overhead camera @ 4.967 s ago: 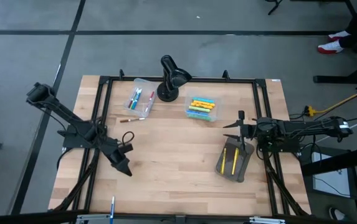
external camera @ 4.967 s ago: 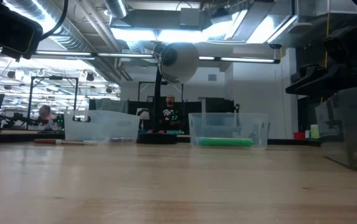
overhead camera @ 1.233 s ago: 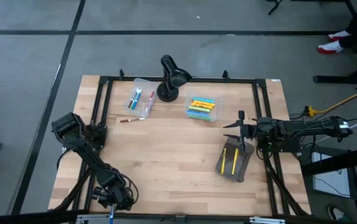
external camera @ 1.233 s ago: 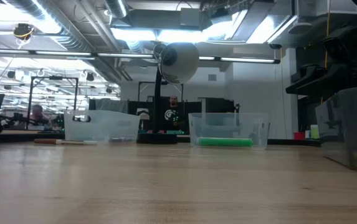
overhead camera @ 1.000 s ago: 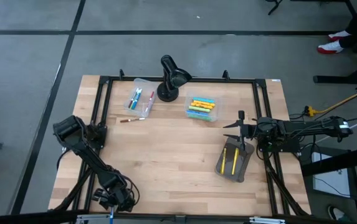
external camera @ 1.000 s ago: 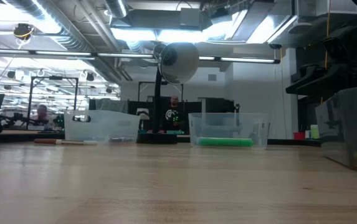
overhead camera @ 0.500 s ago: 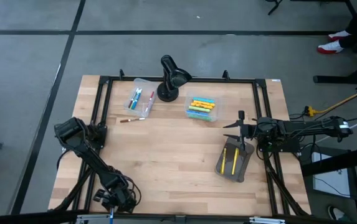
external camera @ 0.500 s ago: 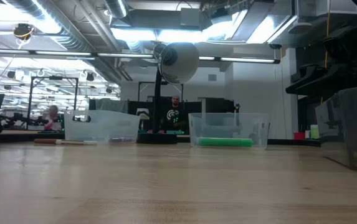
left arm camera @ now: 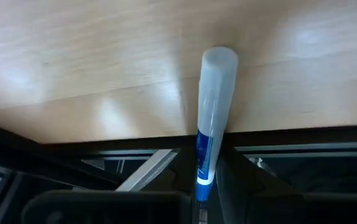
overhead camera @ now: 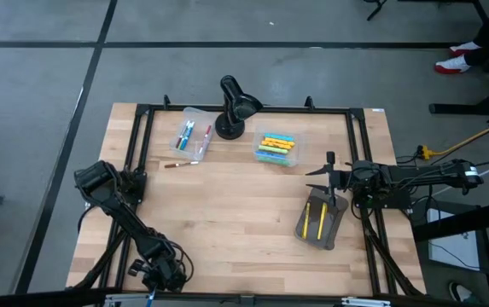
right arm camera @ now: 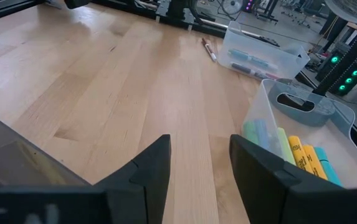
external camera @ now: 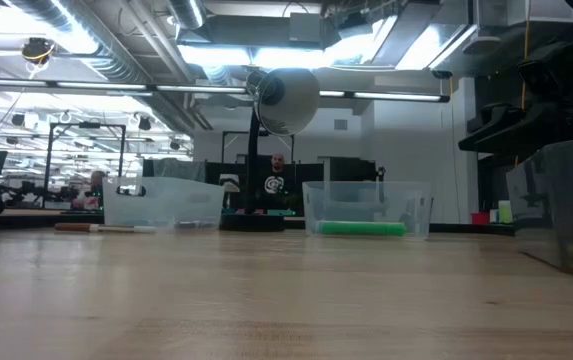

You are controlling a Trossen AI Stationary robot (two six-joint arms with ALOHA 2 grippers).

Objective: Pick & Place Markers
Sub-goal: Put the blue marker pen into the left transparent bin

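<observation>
L gripper (overhead camera: pixel 154 281) sits at the near L corner of the tabletop (overhead camera: pixel 235 213), right at the front edge, above a blue-and-white marker (left arm camera: pixel 210 118) that lies half over that edge w/ its white cap end on the wood; the jaws are pinching it, and the wrist view shows the marker running down btw dark shapes. R gripper (overhead camera: pixel 329 175) hangs at the R side over a grey tray (overhead camera: pixel 317 220) holding yellow markers (overhead camera: pixel 318 217), jaws spread, nothing btw them. Rest of the markers: a few in a clear bin (overhead camera: pixel 191 135) at the far L, a row of yellow, green and blue ones in a second clear bin (overhead camera: pixel 276 147) R of the black desk lamp (overhead camera: pixel 231 107), and one loose marker (overhead camera: pixel 174 165) on the wood just in front of the L bin. Low view shows both bins and the lamp head; a person stands far behind in the room.
</observation>
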